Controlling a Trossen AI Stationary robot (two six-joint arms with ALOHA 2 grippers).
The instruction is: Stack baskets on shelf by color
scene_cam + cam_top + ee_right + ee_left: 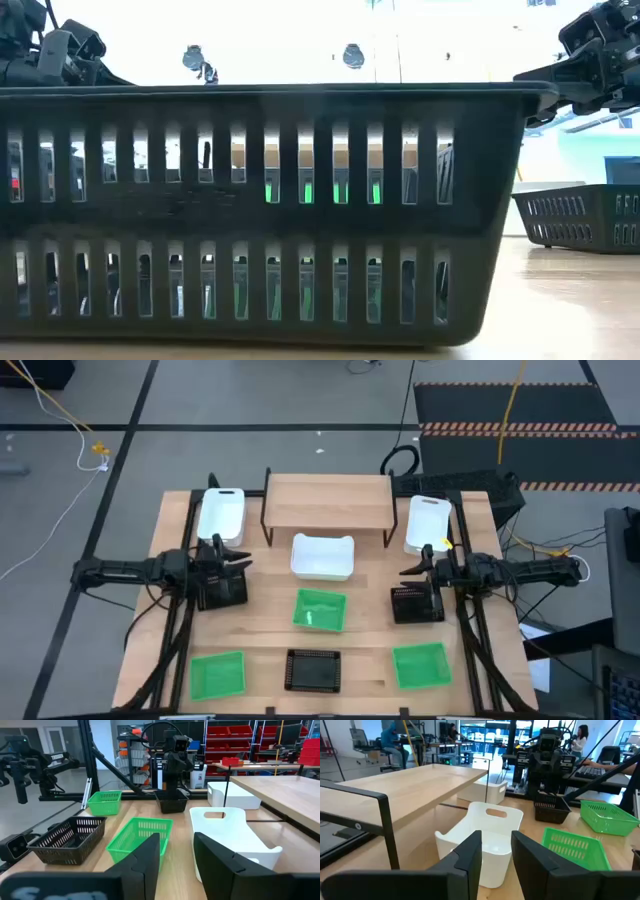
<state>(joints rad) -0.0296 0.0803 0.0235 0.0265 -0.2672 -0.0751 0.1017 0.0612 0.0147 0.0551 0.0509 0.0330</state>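
Farthest from the shelf, along the table's front edge, a black mesh basket sits between two green mesh baskets; reaching for these means the longest carry, and a thin mesh wall pinched on one side could let a basket swing or slip on the way. A step nearer the shelf lies the third green basket, flanked by two more black ones, each partly under an arm; a careless descent could shove them aside. The left claw and right claw both hang partly open and empty, one off each front corner of the shelf, facing each other across the white basket just in front of it; if both go for that basket, the arms are likely to meet. The other two white baskets lie just beside the shelf's two ends, close to its black legs, so a claw closing on them may clip the frame. Nothing stands on the shelf yet; it looks only wide enough for three piles, so a first basket set off-centre, or nested askew, could crowd out a colour or topple a stack.
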